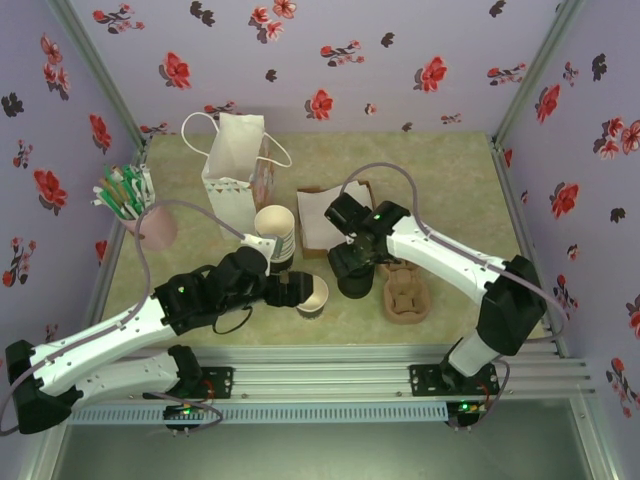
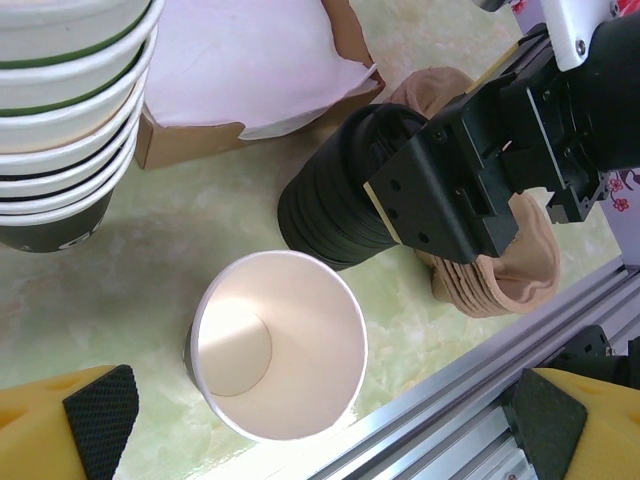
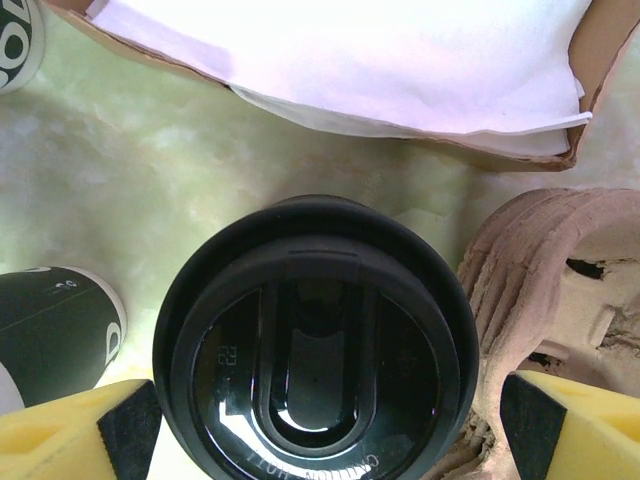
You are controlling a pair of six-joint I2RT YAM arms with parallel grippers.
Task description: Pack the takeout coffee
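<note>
light: bright, even | shadows: soft | white paper: overexposed

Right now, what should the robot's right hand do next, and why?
Probably close the right gripper on the top lid of the lid stack: its fingers sit either side, and the open cup nearby has no lid yet.
</note>
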